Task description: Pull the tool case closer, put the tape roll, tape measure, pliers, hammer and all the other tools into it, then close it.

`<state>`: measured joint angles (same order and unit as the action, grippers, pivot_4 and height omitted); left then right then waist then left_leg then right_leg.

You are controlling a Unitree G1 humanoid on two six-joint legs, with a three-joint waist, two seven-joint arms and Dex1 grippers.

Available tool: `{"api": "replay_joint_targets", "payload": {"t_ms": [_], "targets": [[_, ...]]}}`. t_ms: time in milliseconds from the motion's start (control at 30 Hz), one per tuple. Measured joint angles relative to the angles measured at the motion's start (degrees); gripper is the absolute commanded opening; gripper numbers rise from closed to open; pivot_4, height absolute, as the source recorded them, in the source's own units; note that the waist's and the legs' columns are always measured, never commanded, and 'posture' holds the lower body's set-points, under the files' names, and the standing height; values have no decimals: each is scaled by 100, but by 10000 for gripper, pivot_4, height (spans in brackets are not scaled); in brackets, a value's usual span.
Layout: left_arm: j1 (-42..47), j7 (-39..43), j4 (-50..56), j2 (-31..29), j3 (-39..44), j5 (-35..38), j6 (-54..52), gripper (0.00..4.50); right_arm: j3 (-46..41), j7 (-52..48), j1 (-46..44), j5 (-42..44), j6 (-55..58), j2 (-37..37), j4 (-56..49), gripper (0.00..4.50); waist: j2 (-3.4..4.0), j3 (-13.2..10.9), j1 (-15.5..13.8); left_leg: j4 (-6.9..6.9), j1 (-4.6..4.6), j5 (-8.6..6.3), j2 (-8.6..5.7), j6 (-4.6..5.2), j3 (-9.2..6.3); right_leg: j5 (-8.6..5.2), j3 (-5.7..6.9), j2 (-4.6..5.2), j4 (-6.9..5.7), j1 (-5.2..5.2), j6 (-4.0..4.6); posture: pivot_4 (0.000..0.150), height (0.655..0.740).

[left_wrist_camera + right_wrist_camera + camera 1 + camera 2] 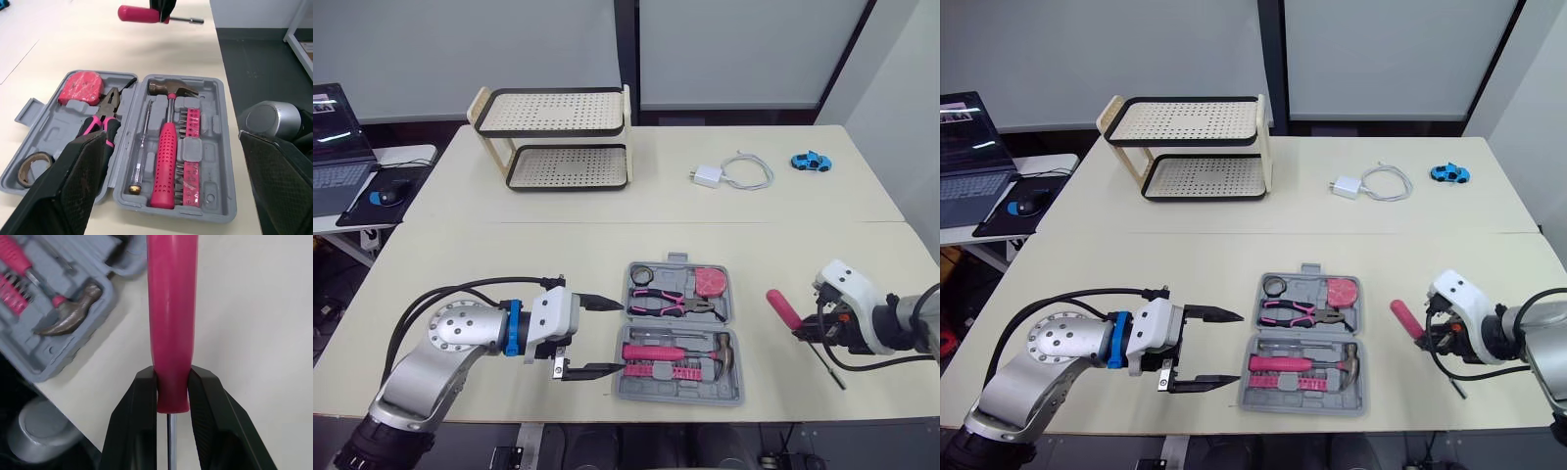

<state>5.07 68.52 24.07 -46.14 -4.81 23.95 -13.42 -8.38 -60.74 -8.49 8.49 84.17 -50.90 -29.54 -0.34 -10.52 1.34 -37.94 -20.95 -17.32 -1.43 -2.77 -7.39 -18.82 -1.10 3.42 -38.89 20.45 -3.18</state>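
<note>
The grey moulded-plastic tool case [677,396] lies open near the front edge of the pale desk [509,255], about midway along it. Its far half holds the brown tape roll [641,274], the pink tape measure [710,282] and the pink-handled pliers [671,302]. Its near half holds the pink-handled hammer [671,351], a slim screwdriver [142,147] and a pink strip of bits [192,147].

The left gripper [620,336] sits just beside the case's left edge with its two black fingers spread wide and nothing between them (whether the nearer fingertip touches the rim is hard to tell). The right gripper [172,374] is off the case's right edge. It is clamped on a pink-handled screwdriver [783,308] at the end of the handle where the metal shaft comes out, and holds the tool above the desk.

Well apart, towards the far edge, are a two-tier perforated rack [558,137], a white charger with its cable [710,176] and a blue toy car [811,162].
</note>
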Motion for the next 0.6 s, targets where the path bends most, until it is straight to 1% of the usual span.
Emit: {"api": "replay_joint_targets", "payload": {"t_ms": [133, 300, 433, 600], "targets": [[244, 92, 4, 50, -80, 111, -126, 45000, -66, 922, -390, -18, 711, 807, 236, 6042, 0, 0, 43, 0, 2, 0, 2, 0, 3, 0, -2, -5, -6, 4, 0, 1500, 7400], [359, 107, 14, 70, -127, 222, -194, 45000, -47, 1888, -861, -60, 749, 1563, 784, 6042, 2, 1, 44, 2, 1, 0, 3, 0, 2, 0, -3, -5, -7, 8, 0, 1500, 7400], [357, 103, 14, 69, -172, 221, -216, 45000, 54, 2447, -887, -65, 439, 1758, 1118, 6042, 2, 1, 30, 2, -4, 1, 1, -1, -1, 0, 0, -3, -5, 9, 0, 1500, 7400], [403, 101, -12, 74, -199, 191, -212, 45000, 128, 2861, -767, -48, 53, 1849, 1287, 6042, 2, 1, 33, 1, -3, 1, 2, 0, -1, 0, 0, -4, -6, 9, 0, 1500, 7400]]}}
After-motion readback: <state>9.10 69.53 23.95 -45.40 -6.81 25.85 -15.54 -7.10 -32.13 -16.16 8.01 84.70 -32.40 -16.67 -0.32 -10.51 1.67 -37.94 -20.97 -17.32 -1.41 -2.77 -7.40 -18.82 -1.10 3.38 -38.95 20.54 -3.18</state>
